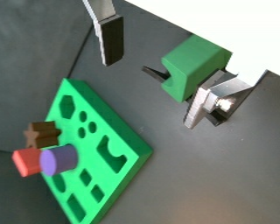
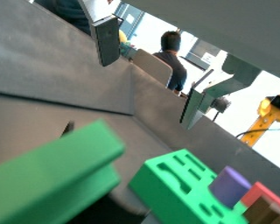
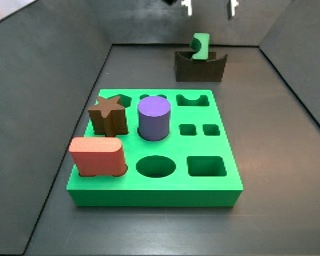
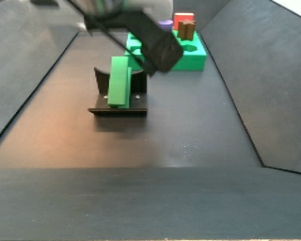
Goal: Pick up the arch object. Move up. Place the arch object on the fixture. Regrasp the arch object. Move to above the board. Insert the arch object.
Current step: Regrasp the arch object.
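Observation:
The arch object is a small green block standing upright in the notch of the dark fixture, at the far end of the floor beyond the board. It also shows in a side view and in both wrist views. My gripper hangs above the arch object, apart from it, open and empty. In both wrist views the gripper has its fingers spread wide with nothing between them. The fixture stands in front of the board in a side view.
On the board stand a brown star piece, a purple cylinder and a salmon-pink block. They also show in a wrist view, the purple cylinder among them. Dark sloping walls enclose the floor on both sides.

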